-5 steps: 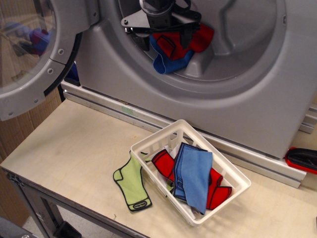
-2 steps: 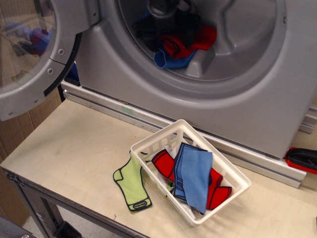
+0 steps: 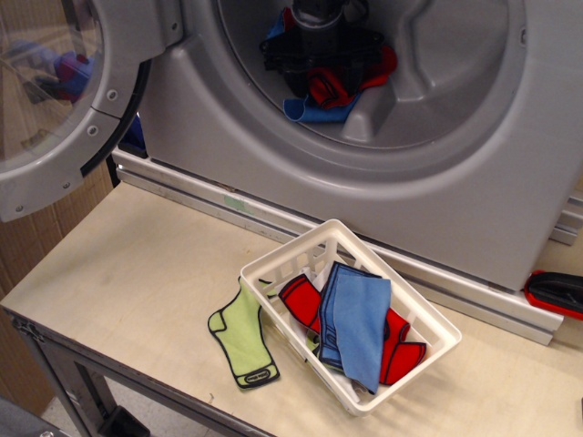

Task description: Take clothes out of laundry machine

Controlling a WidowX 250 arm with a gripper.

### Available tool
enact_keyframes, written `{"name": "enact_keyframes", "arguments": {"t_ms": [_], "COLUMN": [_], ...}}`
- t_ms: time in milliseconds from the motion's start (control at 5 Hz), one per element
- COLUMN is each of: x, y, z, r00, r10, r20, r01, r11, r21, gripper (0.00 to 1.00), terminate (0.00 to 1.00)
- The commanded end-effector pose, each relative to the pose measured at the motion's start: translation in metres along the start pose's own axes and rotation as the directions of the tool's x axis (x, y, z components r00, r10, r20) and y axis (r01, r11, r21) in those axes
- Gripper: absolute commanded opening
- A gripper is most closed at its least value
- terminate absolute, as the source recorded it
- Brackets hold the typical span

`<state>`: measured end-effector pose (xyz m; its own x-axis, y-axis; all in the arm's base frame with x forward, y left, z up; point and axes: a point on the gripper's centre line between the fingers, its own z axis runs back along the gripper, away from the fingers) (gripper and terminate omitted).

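The grey laundry machine [image 3: 364, 191] stands at the back of the table with its round door [image 3: 55, 100] swung open to the left. Inside the drum lie a red cloth [image 3: 351, 82] and a blue cloth [image 3: 319, 112], bunched together on the drum floor. My gripper [image 3: 321, 71] reaches deep into the drum from above and presses down on top of these clothes. Its two dark fingers show below its black body, spread apart. A bit of blue cloth [image 3: 276, 27] shows left of the gripper.
A white slatted basket [image 3: 273, 262] on the table in front of the machine holds a blue cloth [image 3: 360, 323] and red cloths [image 3: 305, 300]. A light green cloth [image 3: 241, 337] lies beside it on the left. A red and black object [image 3: 556, 291] sits at the right edge.
My gripper has moved further into the drum and down onto the red and blue clothes. Its spread fingers are still visible. The clothes have bunched slightly.
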<state>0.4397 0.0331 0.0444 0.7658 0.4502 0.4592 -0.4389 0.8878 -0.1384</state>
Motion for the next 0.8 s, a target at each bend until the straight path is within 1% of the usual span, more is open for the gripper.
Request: {"name": "enact_keyframes", "arguments": {"t_ms": [0, 200, 400, 600], "x": [-0.002, -0.007, -0.009, -0.018], "y": [0.013, 0.020, 0.019, 0.012], "z": [0.009, 0.020, 0.040, 0.067], "r00": [0.997, 0.998, 0.992, 0.992], "r10": [0.049, 0.030, 0.040, 0.050], "r20": [0.058, 0.063, 0.119, 0.119], "r01": [-0.049, -0.032, -0.047, -0.057], "r11": [0.999, 0.999, 0.997, 0.997], "r21": [-0.005, 0.035, 0.058, 0.058], "gripper": [0.00, 0.00, 0.00, 0.00], "terminate": [0.00, 0.00, 0.00, 0.00]}}
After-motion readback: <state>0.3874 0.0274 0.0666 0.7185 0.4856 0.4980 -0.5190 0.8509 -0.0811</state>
